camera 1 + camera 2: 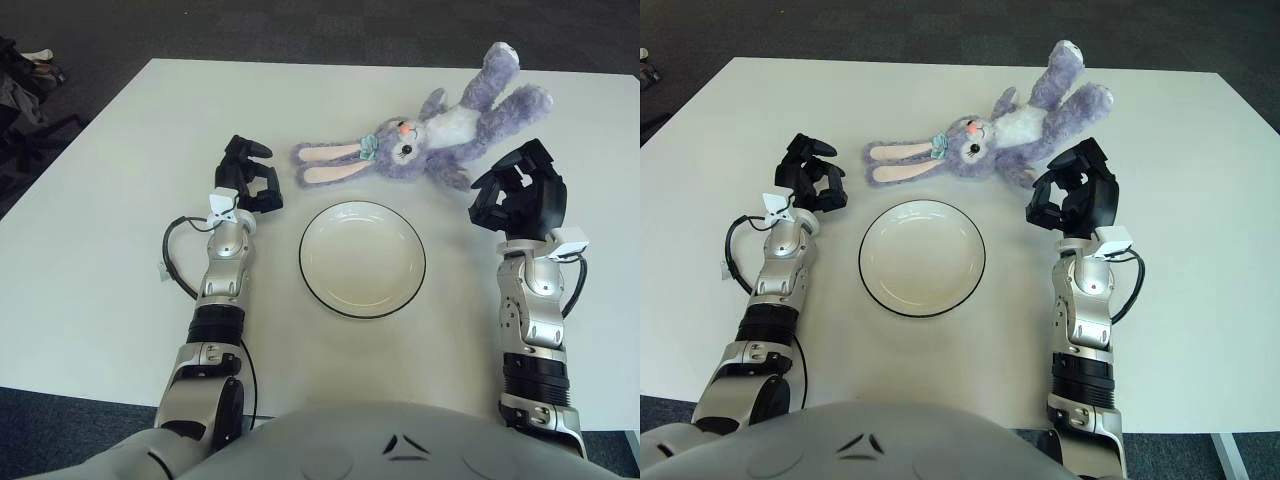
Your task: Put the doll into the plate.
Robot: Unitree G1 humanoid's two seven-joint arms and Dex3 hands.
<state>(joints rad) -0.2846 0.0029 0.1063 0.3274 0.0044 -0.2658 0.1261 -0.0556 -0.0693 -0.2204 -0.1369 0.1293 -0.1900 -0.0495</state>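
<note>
The doll (440,135) is lying on the table (120,140) just beyond the plate (362,258). Flanking the plate, the left hand (247,177) and right hand (520,195) are hovering, fingers loosely curled, holding nothing. Only the left eye view is showing dark clutter (25,90) off the table's left edge.

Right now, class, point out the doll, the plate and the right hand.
doll (412,140): left eye view, on its face.
plate (362,258): left eye view, on its bare centre.
right hand (520,200): left eye view, on the hand's middle.

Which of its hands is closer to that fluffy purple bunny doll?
Right. The right hand sits just beside the purple plush bunny doll's body; the left hand shows left of its ears.
</note>
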